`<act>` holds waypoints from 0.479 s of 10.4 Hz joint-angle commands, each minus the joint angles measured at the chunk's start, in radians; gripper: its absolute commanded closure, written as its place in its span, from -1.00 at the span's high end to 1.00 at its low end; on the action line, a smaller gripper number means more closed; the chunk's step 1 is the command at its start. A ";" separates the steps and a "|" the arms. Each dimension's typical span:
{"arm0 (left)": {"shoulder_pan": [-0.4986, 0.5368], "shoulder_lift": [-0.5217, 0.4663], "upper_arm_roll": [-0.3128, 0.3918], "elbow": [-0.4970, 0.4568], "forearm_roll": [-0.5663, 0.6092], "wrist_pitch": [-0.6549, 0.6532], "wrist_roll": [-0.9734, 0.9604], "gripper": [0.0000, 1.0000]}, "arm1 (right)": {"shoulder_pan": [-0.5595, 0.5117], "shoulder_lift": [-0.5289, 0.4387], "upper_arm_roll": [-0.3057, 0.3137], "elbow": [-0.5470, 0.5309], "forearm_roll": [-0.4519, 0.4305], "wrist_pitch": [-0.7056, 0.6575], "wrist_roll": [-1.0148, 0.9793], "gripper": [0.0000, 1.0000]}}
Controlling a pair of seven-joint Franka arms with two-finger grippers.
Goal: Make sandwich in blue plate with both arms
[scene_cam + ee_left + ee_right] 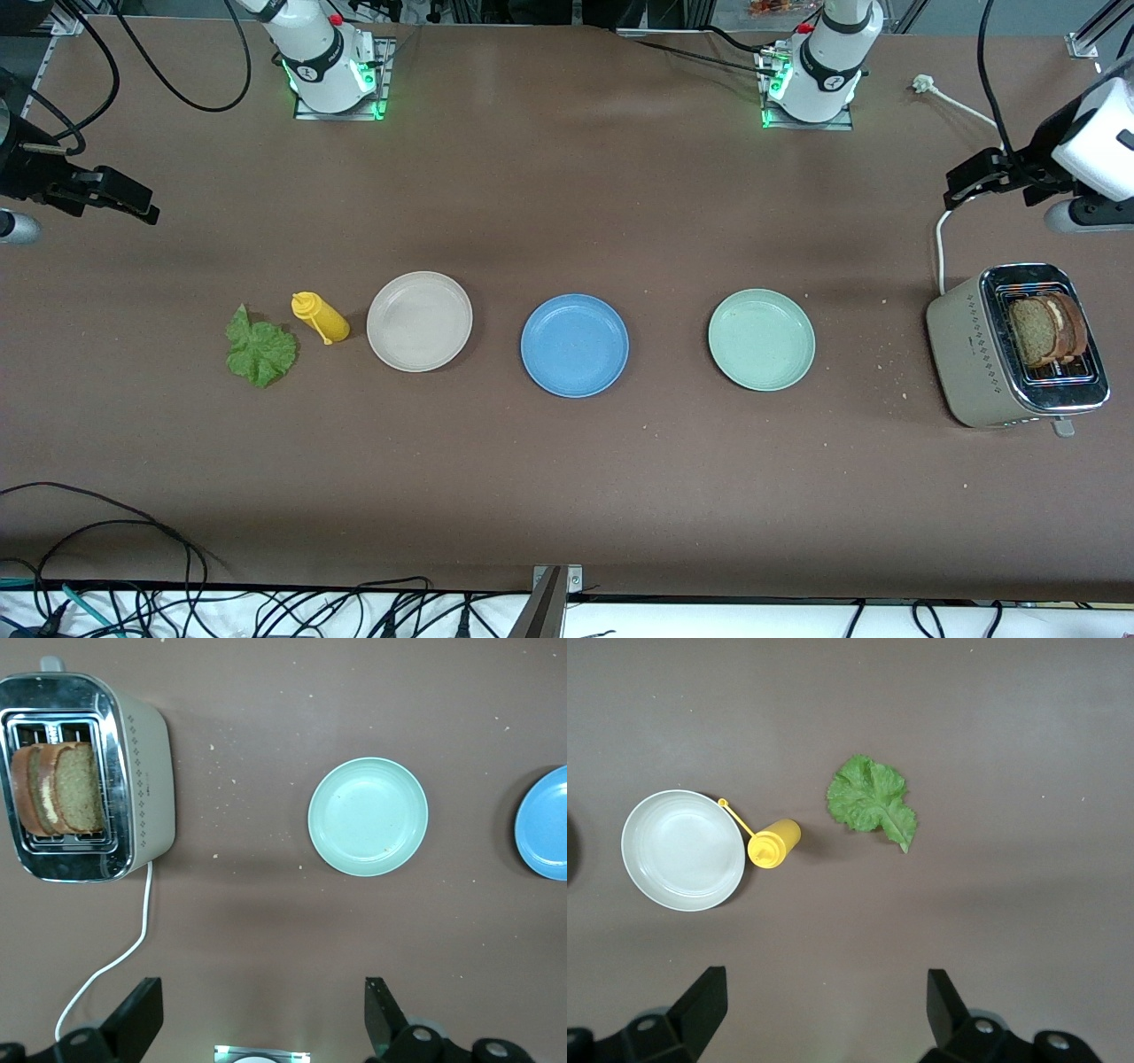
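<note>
Both hands hang wide and empty, the left hand [261, 1019] above the tabletop [567, 496] near the toaster [974, 354] with its bread slices [1045, 330], the right hand [824, 1019] near the lettuce leaf [260, 350], each by its ingredient for the bare blue plate [574, 346].

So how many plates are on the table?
3, in a row: the beige plate beside the yellow bottle, the blue plate in the middle, the green plate toward the toaster.
</note>
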 commanded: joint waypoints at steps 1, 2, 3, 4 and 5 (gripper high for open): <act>0.010 0.007 -0.010 0.005 0.027 -0.002 0.005 1.00 | -0.001 0.001 0.001 0.018 -0.005 -0.021 -0.006 1.00; 0.019 0.013 -0.005 0.008 0.033 -0.003 0.005 1.00 | -0.001 0.001 0.001 0.018 -0.005 -0.021 -0.007 1.00; 0.051 0.039 -0.003 0.008 0.032 -0.002 0.006 1.00 | -0.001 0.001 0.001 0.018 -0.005 -0.021 -0.007 1.00; 0.106 0.065 -0.005 0.010 0.026 0.001 0.023 1.00 | -0.001 0.001 0.001 0.018 -0.005 -0.021 -0.007 1.00; 0.127 0.104 -0.003 0.010 0.032 0.021 0.046 1.00 | -0.001 0.001 0.001 0.018 -0.005 -0.021 -0.007 1.00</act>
